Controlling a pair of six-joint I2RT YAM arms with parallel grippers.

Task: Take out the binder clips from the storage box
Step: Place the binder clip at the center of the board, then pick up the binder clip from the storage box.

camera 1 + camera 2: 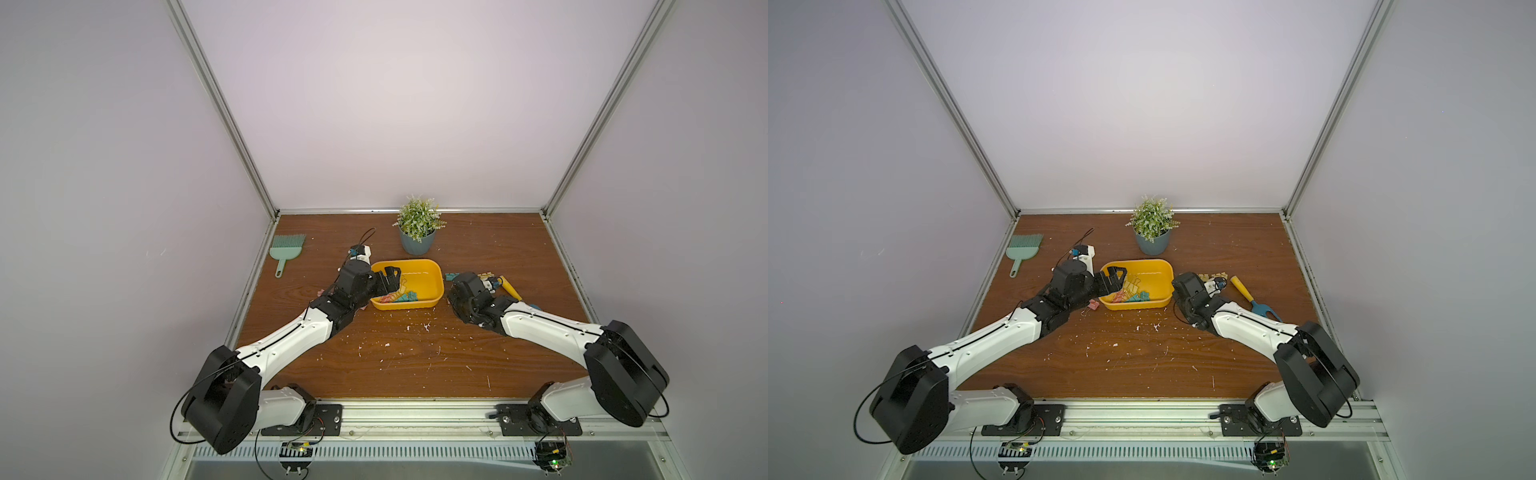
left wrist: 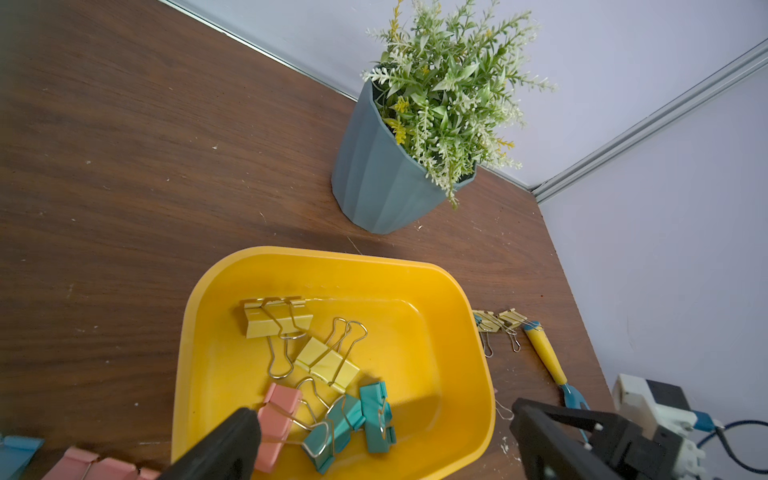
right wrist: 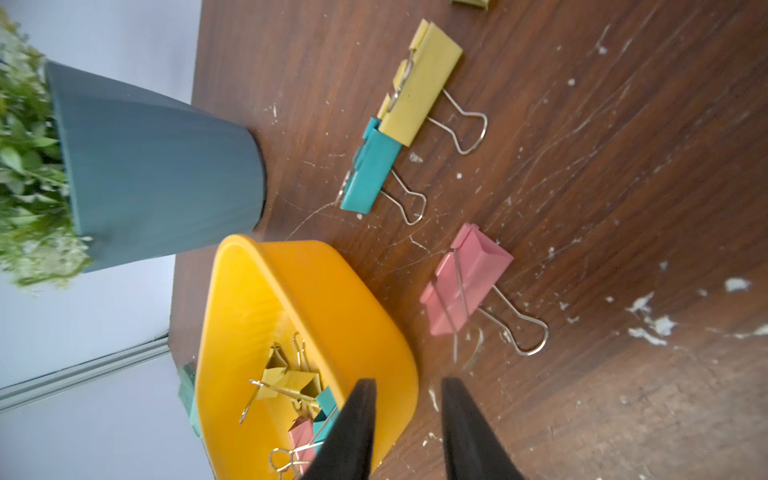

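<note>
Binder clips (image 2: 328, 386) lie heaped in the yellow storage box (image 2: 415, 332), at the end nearest the left arm, directly below the left gripper (image 1: 1115, 281) and its wide-spread empty jaws, while the right gripper (image 3: 408, 384) hangs over the desk outside the opposite wall, jaws narrowly parted and empty.

Several binder clips (image 2: 328, 365) lie in the storage box (image 1: 415, 262). The plant pot (image 1: 417, 245) stands just behind it, other clips (image 3: 465, 286) and a hand tool (image 1: 1251, 298) to its right, and a brush (image 1: 284, 253) well to its left.
</note>
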